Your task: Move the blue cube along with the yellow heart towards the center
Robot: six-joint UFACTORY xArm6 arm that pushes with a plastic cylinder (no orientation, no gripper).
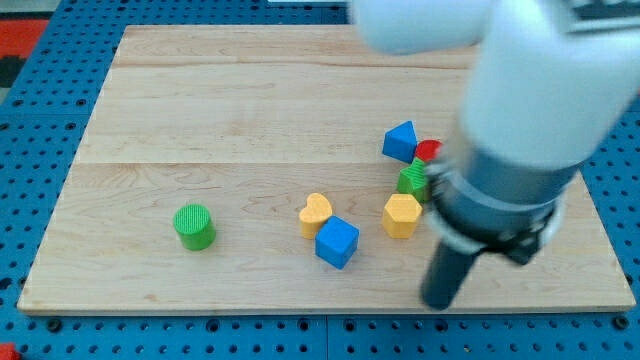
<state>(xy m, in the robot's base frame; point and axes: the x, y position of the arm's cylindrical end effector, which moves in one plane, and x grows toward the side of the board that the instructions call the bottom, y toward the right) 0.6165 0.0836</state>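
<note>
The blue cube (337, 242) sits on the wooden board (250, 100), a little right of the middle and low in the view. The yellow heart (315, 213) touches its upper left corner. My rod comes down from the large white arm at the view's right. My tip (438, 301) is near the board's bottom edge, well to the right of the blue cube and below the yellow hexagon block (402, 215). It touches no block.
A green cylinder (194, 226) stands at the lower left. A blue triangular block (401, 141), a red block (428, 150) and a green block (413, 181) cluster at the right, partly hidden by the arm (530, 110).
</note>
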